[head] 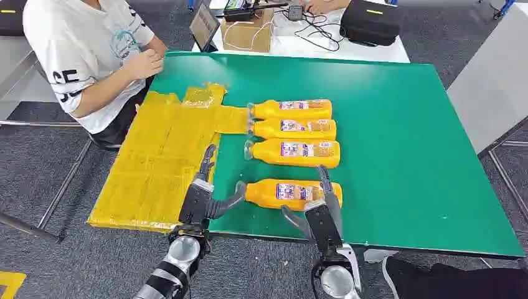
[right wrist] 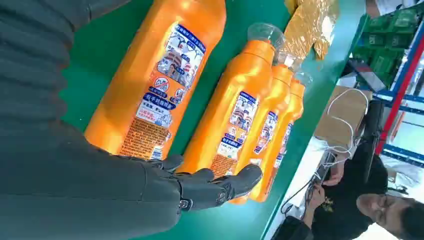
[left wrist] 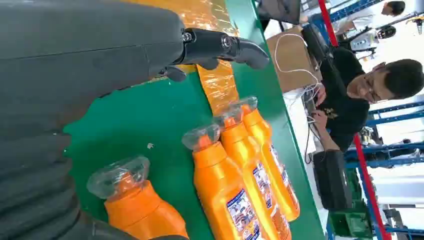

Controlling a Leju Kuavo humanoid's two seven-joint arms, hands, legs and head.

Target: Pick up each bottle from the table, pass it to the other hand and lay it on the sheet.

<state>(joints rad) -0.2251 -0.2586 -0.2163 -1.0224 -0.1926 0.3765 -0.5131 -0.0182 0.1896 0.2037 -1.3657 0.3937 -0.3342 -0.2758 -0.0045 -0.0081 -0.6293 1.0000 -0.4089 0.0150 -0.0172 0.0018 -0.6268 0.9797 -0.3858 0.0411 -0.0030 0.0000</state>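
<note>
**A:** Start at the fingers. What has the right hand (head: 320,208) got?

**B:** Nothing closed yet, as far as I can judge. Its fingers (right wrist: 220,185) are spread above the base end of the nearest bottle (head: 292,194), thumb on the near side, dark fingers reaching over the far side. The left hand (head: 205,193) is open too, holding nothing, its thumb close to that bottle's clear cap (left wrist: 117,175).

**A:** Where could it go wrong?

**B:** The bottle lies on its side, so a lopsided squeeze could roll it. Those far fingers also sit well above the narrow gap beside the next bottle (head: 292,152); lowering them may nudge that one, and it lies close against the two behind it (head: 291,118). A grip that far toward the base could let the cap end droop during the pass.

**A:** And room to move?

**B:** Tight on the near side: the bottle is close to the green table (head: 405,124) edge, so a slip could send it off. The yellow sheet (head: 155,162) lies left, just beyond the left hand, much of it bare. A seated person (head: 93,50) is at its far corner. Right of the bottles is open green.
</note>
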